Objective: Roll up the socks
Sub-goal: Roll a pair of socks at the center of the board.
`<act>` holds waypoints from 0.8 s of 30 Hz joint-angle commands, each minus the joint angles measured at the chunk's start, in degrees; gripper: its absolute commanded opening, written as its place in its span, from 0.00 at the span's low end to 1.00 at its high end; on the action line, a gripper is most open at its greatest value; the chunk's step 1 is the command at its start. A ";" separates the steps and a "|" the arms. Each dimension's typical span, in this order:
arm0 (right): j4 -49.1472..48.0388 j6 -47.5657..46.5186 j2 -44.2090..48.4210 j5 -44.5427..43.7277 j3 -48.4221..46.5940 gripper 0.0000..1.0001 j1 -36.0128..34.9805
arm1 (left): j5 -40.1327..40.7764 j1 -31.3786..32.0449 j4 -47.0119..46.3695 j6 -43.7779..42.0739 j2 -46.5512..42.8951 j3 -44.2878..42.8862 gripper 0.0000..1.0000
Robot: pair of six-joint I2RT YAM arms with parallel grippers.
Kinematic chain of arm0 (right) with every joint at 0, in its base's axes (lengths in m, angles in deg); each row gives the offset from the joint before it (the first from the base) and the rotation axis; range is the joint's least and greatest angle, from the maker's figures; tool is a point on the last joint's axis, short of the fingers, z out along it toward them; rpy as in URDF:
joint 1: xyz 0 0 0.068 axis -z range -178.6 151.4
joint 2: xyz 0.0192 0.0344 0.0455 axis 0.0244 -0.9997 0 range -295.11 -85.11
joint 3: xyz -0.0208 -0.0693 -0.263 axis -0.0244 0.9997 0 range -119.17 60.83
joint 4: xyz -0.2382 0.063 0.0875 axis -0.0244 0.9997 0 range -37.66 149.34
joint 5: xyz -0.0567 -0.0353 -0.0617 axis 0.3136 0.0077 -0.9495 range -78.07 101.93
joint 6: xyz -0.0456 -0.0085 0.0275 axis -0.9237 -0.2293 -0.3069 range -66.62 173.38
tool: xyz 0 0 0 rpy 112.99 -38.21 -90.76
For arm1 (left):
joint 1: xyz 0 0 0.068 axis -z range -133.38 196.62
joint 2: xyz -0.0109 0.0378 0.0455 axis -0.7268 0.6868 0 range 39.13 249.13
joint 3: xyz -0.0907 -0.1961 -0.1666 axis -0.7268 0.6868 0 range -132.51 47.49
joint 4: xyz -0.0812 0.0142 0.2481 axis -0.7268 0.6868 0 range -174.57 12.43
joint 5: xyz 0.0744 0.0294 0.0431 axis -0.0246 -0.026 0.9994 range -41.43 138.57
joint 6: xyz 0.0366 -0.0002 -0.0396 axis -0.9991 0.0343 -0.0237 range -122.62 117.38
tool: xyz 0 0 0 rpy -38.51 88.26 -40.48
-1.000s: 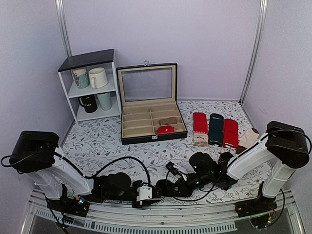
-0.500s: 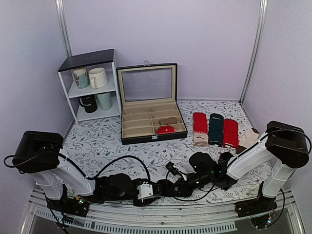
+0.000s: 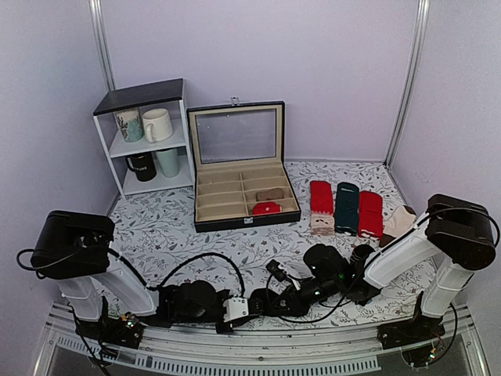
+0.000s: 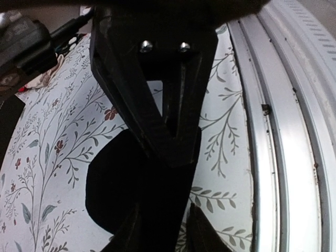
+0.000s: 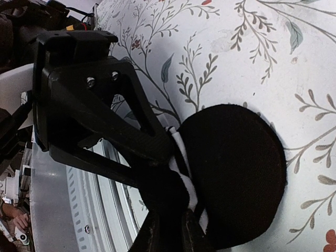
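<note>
A black sock (image 4: 118, 181) lies on the floral tablecloth at the near edge, seen as a rounded black patch in the right wrist view (image 5: 236, 173), with white cuff bands (image 5: 185, 176). My left gripper (image 3: 237, 307) (image 4: 165, 223) is closing on one end of it. My right gripper (image 3: 264, 301) (image 5: 170, 223) is shut on the banded cuff. The two grippers meet tip to tip low over the cloth. The right one fills the top of the left wrist view (image 4: 163, 105); the left one shows in the right wrist view (image 5: 105, 121). The sock is mostly hidden in the top view.
An open black compartment box (image 3: 239, 168) holds a red roll (image 3: 266, 208) and a tan roll. Red and dark green socks (image 3: 344, 207) lie at the right. A white shelf with mugs (image 3: 145, 137) stands back left. A metal rail (image 4: 286, 131) edges the table.
My left arm has shifted a little to the right, its elbow closer to the grippers. The right arm and the sock have stayed in place.
</note>
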 commanded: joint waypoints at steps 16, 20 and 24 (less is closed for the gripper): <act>13.35 -2.77 -1.25 -6.74 1.40 0.30 -0.35 | -13.04 -5.03 13.61 10.42 -2.94 -2.54 0.00; 3.14 -6.47 8.15 -20.80 7.51 0.38 -0.39 | -16.26 -7.24 12.59 14.08 -0.53 -1.00 0.00; -11.76 -17.30 17.67 -27.87 15.55 0.43 -4.10 | -19.27 -9.26 12.84 16.32 2.39 -1.85 0.00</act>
